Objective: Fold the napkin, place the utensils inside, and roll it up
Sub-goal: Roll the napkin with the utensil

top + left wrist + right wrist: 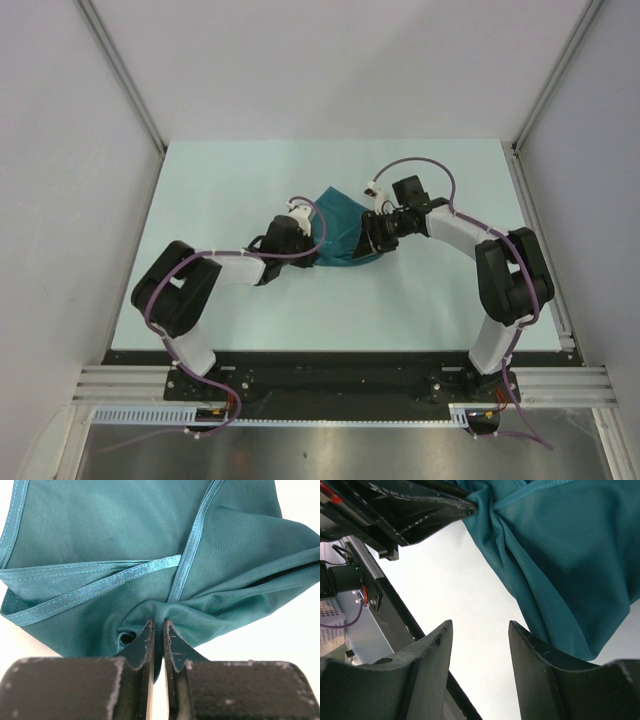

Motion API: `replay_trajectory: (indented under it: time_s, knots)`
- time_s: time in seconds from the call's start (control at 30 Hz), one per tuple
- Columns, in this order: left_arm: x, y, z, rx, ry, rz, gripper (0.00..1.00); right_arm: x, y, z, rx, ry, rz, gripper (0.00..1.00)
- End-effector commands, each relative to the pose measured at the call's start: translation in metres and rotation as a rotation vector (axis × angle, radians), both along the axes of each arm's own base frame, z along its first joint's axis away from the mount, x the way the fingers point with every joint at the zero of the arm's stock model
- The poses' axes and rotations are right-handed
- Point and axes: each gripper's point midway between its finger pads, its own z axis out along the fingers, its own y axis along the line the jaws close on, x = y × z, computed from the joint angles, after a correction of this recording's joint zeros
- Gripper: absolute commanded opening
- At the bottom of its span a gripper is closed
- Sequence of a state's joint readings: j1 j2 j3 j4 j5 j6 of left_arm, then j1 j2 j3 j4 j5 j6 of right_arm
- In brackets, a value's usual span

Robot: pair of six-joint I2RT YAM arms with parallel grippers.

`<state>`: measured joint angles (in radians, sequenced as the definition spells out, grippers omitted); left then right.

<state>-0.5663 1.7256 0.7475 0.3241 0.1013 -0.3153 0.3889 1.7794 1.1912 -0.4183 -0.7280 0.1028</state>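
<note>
The teal napkin (pixel 345 222) lies bunched and partly folded on the table between my two grippers. My left gripper (pixel 318 244) is shut on a gathered fold of the napkin's near edge, seen close up in the left wrist view (pixel 157 626), where the cloth (pixel 125 540) spreads out with its shiny hems crossing. My right gripper (pixel 368 246) is at the napkin's right side, open and empty (pixel 480 626), with the cloth (pixel 570 555) just beside its right finger. The left gripper's fingers (pixel 440 507) also show there, pinching the cloth. The spoon is out of view.
The pale table (pixel 240 180) is bordered by white walls at left, right and back. A black strip and metal rail (pixel 330 385) with the arm bases run along the near edge; that rail also shows in the right wrist view (pixel 375 595).
</note>
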Motion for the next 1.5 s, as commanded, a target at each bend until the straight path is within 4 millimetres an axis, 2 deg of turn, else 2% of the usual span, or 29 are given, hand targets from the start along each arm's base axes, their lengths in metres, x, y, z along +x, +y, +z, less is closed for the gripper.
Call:
replay_trajectory:
  time_s: [0.0, 0.23, 0.63, 0.8, 0.97, 1.07, 1.1, 1.13, 1.27, 1.33, 1.43, 1.47]
  knots:
    - [-0.058, 0.027, -0.066, 0.142, 0.280, -0.020, 0.10, -0.009, -0.001, -0.011, -0.040, 0.024, 0.013, 0.53]
    - [-0.060, 0.028, -0.064, 0.146, 0.276, -0.030, 0.10, 0.011, -0.001, -0.012, -0.063, -0.017, -0.023, 0.53]
    - [-0.061, 0.031, -0.063, 0.153, 0.275, -0.030, 0.09, 0.042, -0.009, -0.030, -0.114, -0.041, -0.042, 0.51]
    - [-0.065, 0.033, -0.065, 0.158, 0.289, -0.031, 0.09, 0.045, -0.018, -0.050, -0.168, -0.026, -0.062, 0.51]
    - [-0.072, 0.036, -0.068, 0.161, 0.305, -0.036, 0.09, 0.047, -0.020, -0.056, -0.184, -0.022, -0.067, 0.51]
    - [-0.076, 0.035, -0.071, 0.154, 0.321, -0.045, 0.09, 0.048, -0.015, -0.040, -0.153, -0.049, -0.057, 0.51]
    - [-0.076, 0.036, -0.072, 0.152, 0.328, -0.044, 0.09, 0.050, -0.013, -0.024, -0.132, -0.083, -0.057, 0.51]
    - [-0.078, 0.034, -0.073, 0.149, 0.335, -0.047, 0.09, 0.050, -0.012, -0.017, -0.126, -0.098, -0.061, 0.53]
    - [-0.080, 0.033, -0.075, 0.136, 0.362, -0.054, 0.09, 0.054, -0.024, 0.017, -0.147, -0.186, -0.141, 0.56]
    - [-0.080, 0.032, -0.074, 0.125, 0.369, -0.061, 0.09, 0.056, -0.035, 0.024, -0.187, -0.218, -0.197, 0.56]
    - [-0.081, 0.031, -0.076, 0.115, 0.394, -0.070, 0.09, 0.048, -0.044, 0.019, -0.225, -0.234, -0.219, 0.56]
    - [-0.082, 0.033, -0.078, 0.116, 0.411, -0.066, 0.09, 0.040, -0.047, 0.012, -0.240, -0.227, -0.203, 0.56]
